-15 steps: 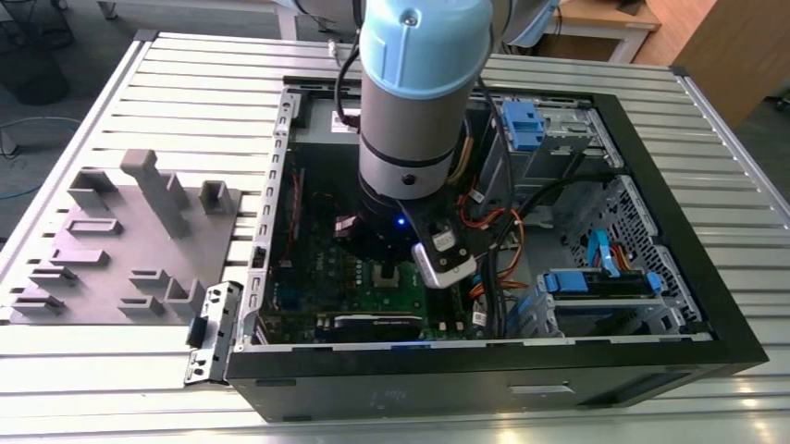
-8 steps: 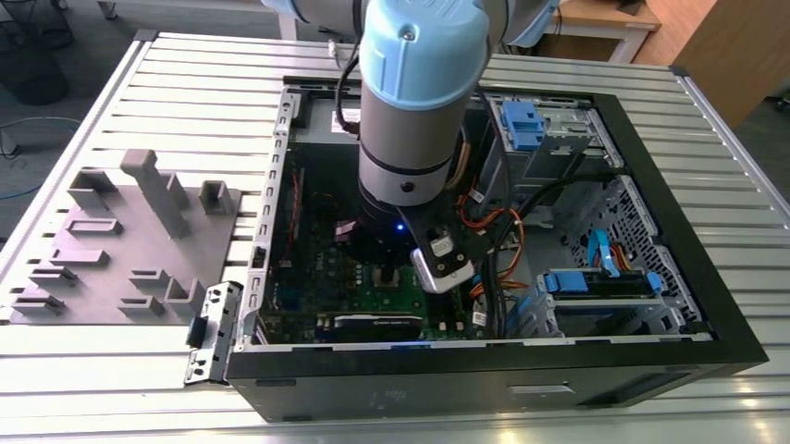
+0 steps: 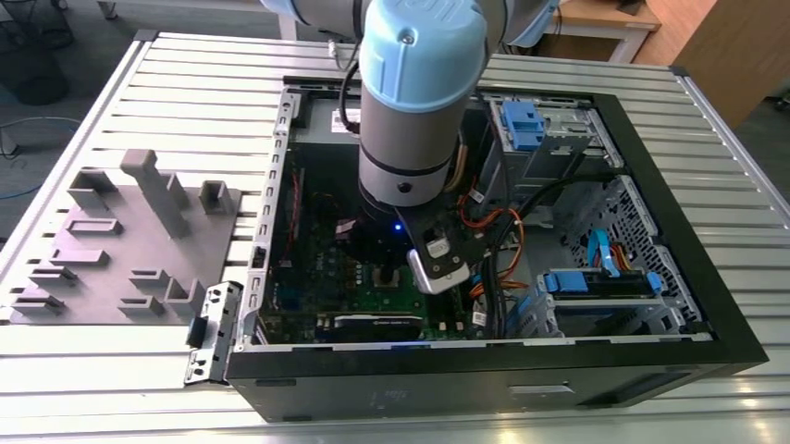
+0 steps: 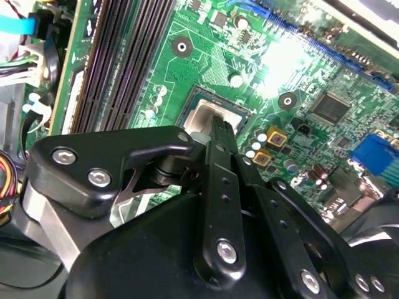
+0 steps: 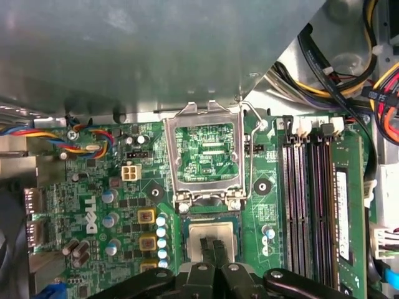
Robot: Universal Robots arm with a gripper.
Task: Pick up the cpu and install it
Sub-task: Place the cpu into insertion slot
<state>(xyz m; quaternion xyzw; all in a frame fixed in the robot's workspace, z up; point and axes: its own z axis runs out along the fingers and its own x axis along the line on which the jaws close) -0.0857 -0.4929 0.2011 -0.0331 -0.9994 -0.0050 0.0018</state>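
The cpu [image 5: 194, 235] [image 4: 201, 116], a small silver-grey square, lies flat in its socket on the green circuit board [image 5: 118, 187] [image 4: 206, 56] inside the computer case. My gripper [image 5: 212, 246] [image 4: 219, 126] [image 3: 390, 277] hangs straight over the chip's middle. Its two black fingers are pressed together, shut, with their tips at the chip's top. Whether the tips touch the metal cannot be told. The shiny socket frame [image 5: 169, 156] stands flipped open just beyond the chip, its thin lever [image 5: 250, 156] beside it.
Dark memory slots [image 5: 312, 199] [image 4: 124, 62] run alongside the socket. Bundled cables [image 5: 340, 68] and blue drive brackets [image 3: 602, 283] crowd the case's far side. The case surrounds the board. Grey plastic blocks [image 3: 124, 240] sit on the slatted table at the exterior view's left.
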